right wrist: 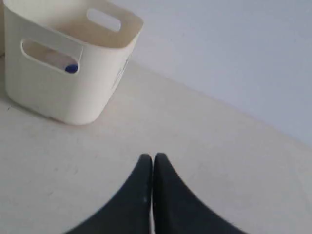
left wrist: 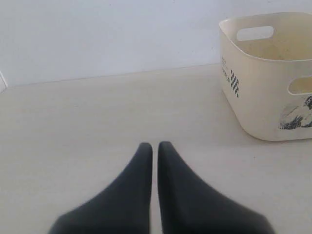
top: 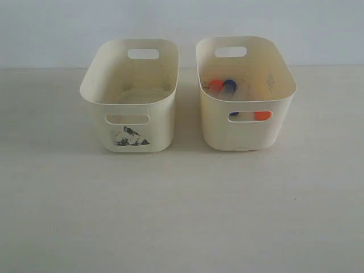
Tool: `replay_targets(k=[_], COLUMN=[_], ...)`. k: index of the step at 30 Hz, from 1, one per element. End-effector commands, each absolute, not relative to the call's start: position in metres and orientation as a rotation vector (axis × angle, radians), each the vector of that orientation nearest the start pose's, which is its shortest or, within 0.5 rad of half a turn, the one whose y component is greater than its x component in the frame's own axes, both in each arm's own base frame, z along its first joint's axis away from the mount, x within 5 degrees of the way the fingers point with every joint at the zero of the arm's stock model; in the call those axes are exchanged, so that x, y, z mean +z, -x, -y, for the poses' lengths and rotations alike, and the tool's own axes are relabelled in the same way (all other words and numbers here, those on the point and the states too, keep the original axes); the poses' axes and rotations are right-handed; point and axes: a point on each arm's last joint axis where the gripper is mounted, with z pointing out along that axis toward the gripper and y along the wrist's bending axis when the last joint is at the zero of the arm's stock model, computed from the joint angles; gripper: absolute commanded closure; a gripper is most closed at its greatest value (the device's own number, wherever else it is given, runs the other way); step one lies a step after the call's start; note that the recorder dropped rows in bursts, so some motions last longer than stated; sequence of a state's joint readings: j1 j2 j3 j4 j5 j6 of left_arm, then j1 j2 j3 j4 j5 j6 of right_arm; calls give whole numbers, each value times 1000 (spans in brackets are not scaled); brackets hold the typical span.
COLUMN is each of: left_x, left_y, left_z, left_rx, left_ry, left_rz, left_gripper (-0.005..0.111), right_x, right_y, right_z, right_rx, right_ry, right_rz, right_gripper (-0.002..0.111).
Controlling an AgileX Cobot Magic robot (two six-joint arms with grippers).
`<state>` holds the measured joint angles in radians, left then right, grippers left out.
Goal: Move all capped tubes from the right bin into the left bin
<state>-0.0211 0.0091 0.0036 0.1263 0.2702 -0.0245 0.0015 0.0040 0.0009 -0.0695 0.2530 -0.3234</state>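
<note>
The plain right bin (top: 245,133) holds capped tubes: an orange cap (top: 215,85) and a dark blue cap (top: 229,86) show over its rim, and another orange cap (top: 262,115) and a blue one (top: 234,114) show through its front handle slot. The left bin (top: 132,135), with the bird print, looks empty inside. Neither gripper appears in the exterior view. My left gripper (left wrist: 155,145) is shut over bare table, apart from the left bin (left wrist: 258,92). My right gripper (right wrist: 153,157) is shut too, away from the right bin (right wrist: 68,92), where a blue cap (right wrist: 71,68) shows through a slot.
The two bins stand side by side near the pale back wall (top: 182,23), with a narrow gap between them. A light table (top: 182,216) stretches in front of both.
</note>
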Motion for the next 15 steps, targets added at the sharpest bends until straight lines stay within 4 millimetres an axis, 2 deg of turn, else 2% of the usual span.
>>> replay_targets(k=[1,2,4,5,6,7,8,9,11,12,13,14,15], left_x=[189,189,189,189,189,189,189,189,189,189,189,189,189], left_y=[-56,-56,-56,-56,-56,-56,-56,-56,-56,-56,-56,-56,-56], left_z=[-2,-2,-2,-2,-2,-2,-2,-2,-2,-2,-2,-2,-2], left_rx=[66,66,66,66,66,66,66,66,66,66,66,66,66], left_ry=[-62,-62,-62,-62,-62,-62,-62,-62,-62,-62,-62,-62,-62], left_rz=[-1749,-1749,-1749,-1749,-1749,-1749,-1749,-1749,-1749,-1749,-1749,-1749,-1749], left_gripper=[102,102,102,102,102,102,102,102,102,102,102,102,102], right_x=[231,246,273,283,291,293,303,311,318,310,303,285,275], right_y=[-53,-47,-26,-13,6,11,16,12,-9,-28,-38,-54,-61], right_z=[-1,-3,-5,-6,-7,-4,-1,-1,0,0,0,0,0], right_rx=[-445,-434,-273,-136,-123,-147,-92,-25,53,104,99,91,109], right_ry=[355,306,165,108,97,64,21,11,-12,-58,-69,-86,-112], right_rz=[-1252,-1073,-719,-542,-315,-259,-225,-293,-626,-1034,-1217,-1479,-1598], right_gripper=[108,108,108,108,108,108,108,108,108,108,108,108,108])
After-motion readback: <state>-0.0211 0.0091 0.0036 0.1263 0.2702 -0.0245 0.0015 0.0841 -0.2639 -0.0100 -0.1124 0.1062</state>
